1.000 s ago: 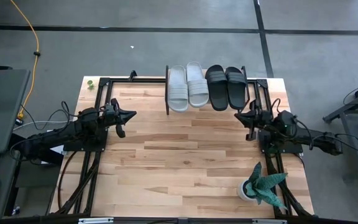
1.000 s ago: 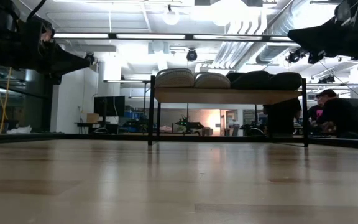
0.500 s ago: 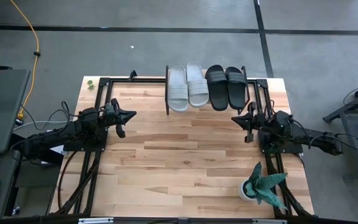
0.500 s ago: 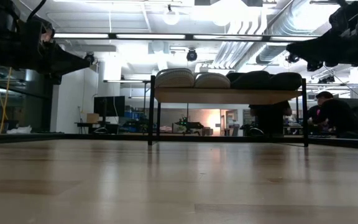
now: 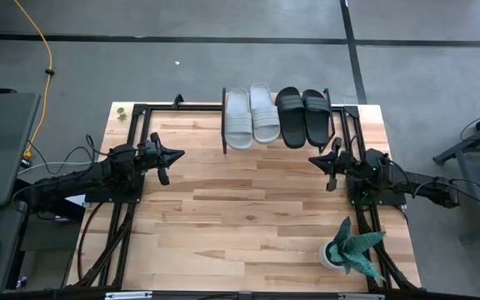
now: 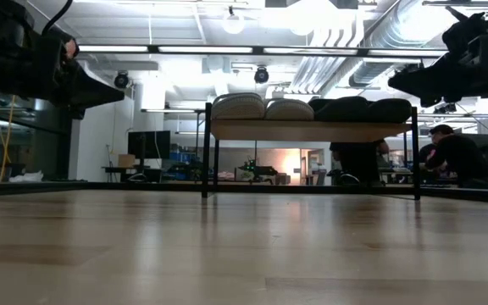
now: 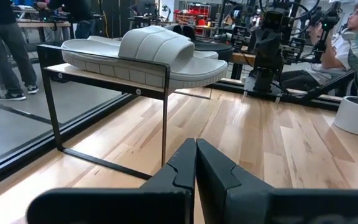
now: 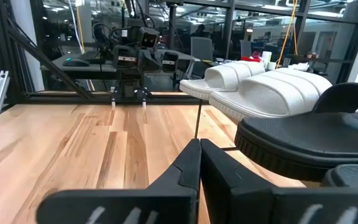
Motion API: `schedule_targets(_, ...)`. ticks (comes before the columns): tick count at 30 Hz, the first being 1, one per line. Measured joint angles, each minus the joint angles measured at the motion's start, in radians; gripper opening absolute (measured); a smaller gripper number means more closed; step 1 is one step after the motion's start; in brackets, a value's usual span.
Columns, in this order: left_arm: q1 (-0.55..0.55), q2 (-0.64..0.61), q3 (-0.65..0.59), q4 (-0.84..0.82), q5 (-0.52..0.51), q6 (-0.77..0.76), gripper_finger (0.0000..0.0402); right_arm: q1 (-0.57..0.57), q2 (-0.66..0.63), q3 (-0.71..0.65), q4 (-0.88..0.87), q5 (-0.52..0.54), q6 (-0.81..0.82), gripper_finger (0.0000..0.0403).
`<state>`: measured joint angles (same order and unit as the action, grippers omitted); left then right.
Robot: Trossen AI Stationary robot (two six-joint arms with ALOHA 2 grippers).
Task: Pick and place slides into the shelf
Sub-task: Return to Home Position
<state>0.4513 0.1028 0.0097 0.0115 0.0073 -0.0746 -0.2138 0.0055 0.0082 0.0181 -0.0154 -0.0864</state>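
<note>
Two pale grey slides (image 5: 251, 117) and two black slides (image 5: 302, 117) lie side by side on the shelf (image 6: 312, 130) at the far edge of the worktop (image 5: 240, 208). No footwear is left on the worktop. My left tool (image 5: 172, 154) and right tool (image 5: 317, 159) hang at either side, clear of the shelf, both pressed together and empty. Placing looks done; I judge only parking the arms remains.

We find the low light-wood shelf on thin black metal legs (image 6: 312, 130) just beyond the gap between the left gripper (image 5: 178, 154) and the right gripper (image 5: 312, 158), apart from both. On it, side by side, lie two pale grey-green slides (image 5: 238, 118) nearer the left gripper and two black slides (image 5: 290, 118) nearer the right gripper.
</note>
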Motion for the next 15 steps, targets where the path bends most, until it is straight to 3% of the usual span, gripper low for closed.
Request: schedule_targets(15,0.000,0.000,0.000,0.000,0.001,0.026,0.0001,0.000,0.000,0.000,0.000,0.008,-0.001,0.0000)
